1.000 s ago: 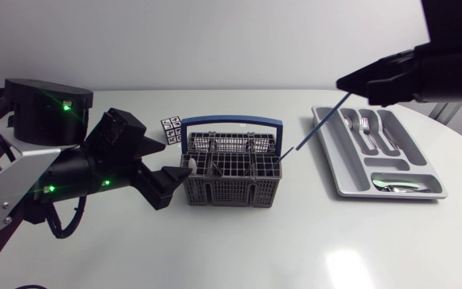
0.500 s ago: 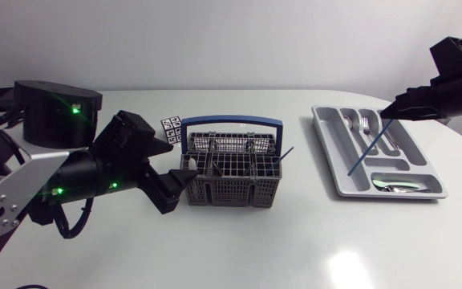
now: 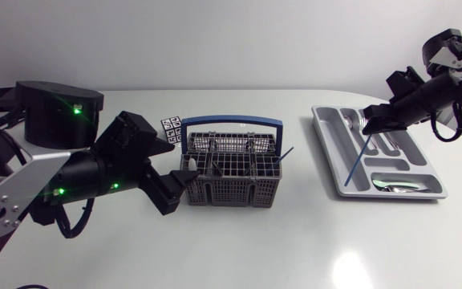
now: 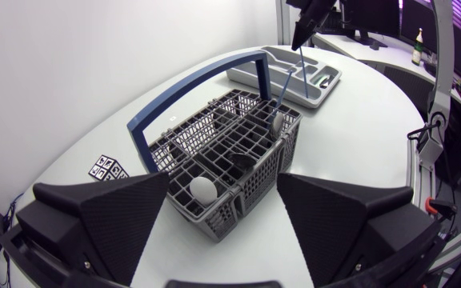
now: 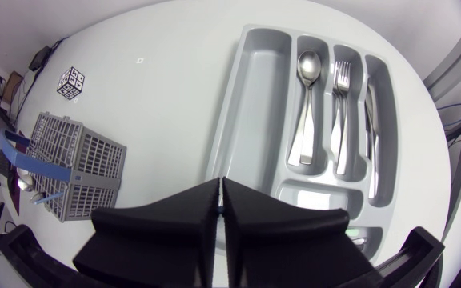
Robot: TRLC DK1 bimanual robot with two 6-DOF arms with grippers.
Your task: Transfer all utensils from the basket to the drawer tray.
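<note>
Blue stick (image 3: 357,155): pinched at its top end in the closed right gripper (image 3: 369,128), hanging over the drawer tray (image 3: 327,144).
Long axis slants down from the fingers toward the tray's long outer slot. Left gripper (image 3: 176,178) stands open at the basket (image 3: 231,191), well apart.

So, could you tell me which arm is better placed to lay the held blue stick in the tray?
Right: the right gripper is shut on the blue stick over the tray; the left gripper is open at the basket.
</note>
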